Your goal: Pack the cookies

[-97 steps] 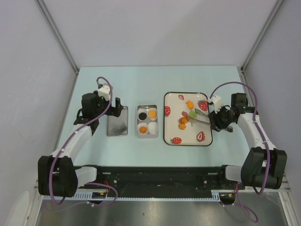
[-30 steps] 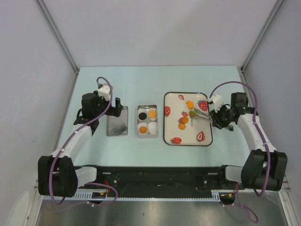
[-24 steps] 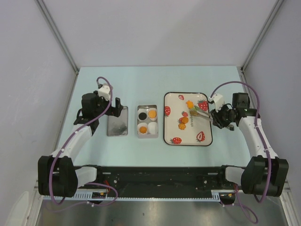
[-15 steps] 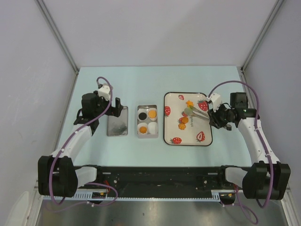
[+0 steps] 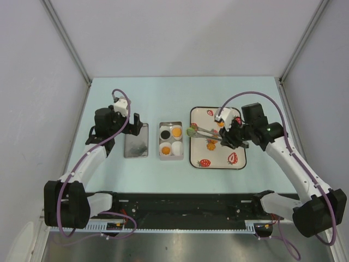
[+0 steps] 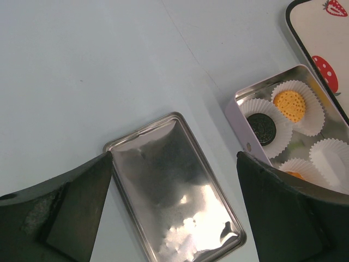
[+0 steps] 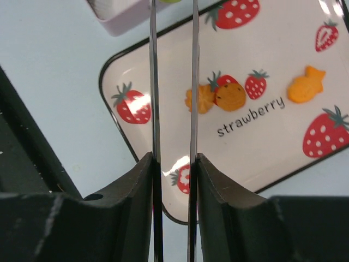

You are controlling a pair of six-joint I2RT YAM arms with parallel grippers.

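The right gripper (image 5: 228, 136), clamped on tongs (image 5: 206, 132) pinching the green cookie (image 5: 191, 131), has swung toward 9 o'clock to the rim of the tray (image 5: 221, 155), while the left wrist view shows the left gripper (image 6: 174, 158) spread wide over the lid (image 6: 180, 202).

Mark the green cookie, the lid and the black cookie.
green cookie (image 5: 191, 131): top external view, its centre, at the tip of the tongs (image 5: 207, 131).
lid (image 6: 175, 189): left wrist view, middle of its shiny face.
black cookie (image 6: 262, 127): left wrist view, its centre.
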